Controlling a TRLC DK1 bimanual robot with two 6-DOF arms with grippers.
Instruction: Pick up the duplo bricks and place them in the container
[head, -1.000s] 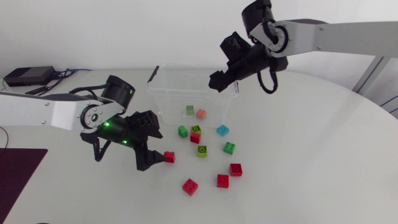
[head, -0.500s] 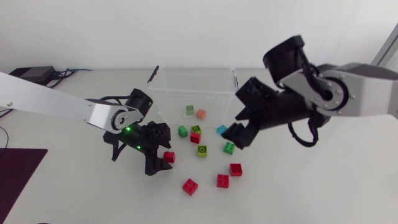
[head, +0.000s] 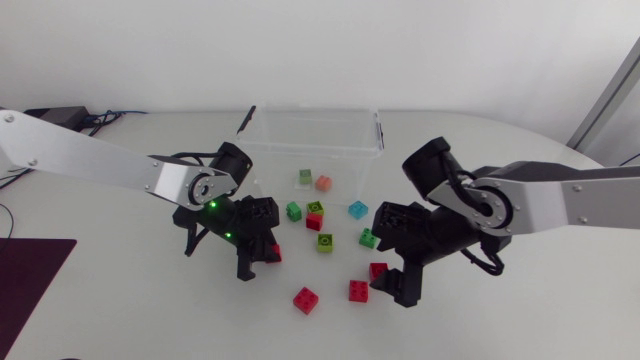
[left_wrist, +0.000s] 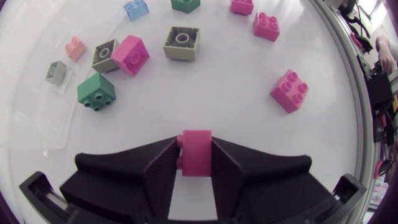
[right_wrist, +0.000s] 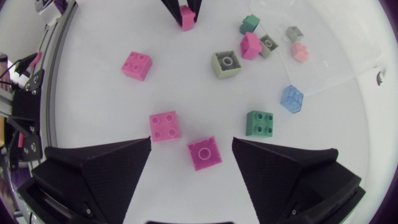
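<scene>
In the head view my left gripper (head: 266, 253) is low on the table, shut on a red brick (head: 273, 252). The left wrist view shows that brick (left_wrist: 196, 152) pinched between both fingers. My right gripper (head: 393, 263) hangs open over another red brick (head: 379, 271). In the right wrist view this brick (right_wrist: 205, 154) lies on the table between the spread fingers (right_wrist: 106, 171), untouched. The clear container (head: 312, 125) stands behind the bricks, with a green brick (head: 305, 176) and an orange brick (head: 323, 183) inside.
Loose bricks lie between the arms: red ones (head: 358, 290) (head: 305, 300), green ones (head: 294, 210) (head: 369, 237), a blue one (head: 358, 209), a yellow-green one (head: 324, 241) and a small red-and-olive pair (head: 314, 215). A dark mat (head: 30, 270) lies at the table's left edge.
My left gripper has shut on the red brick. My right arm has swung from above the container down to the red bricks at the front right, fingers still apart.
</scene>
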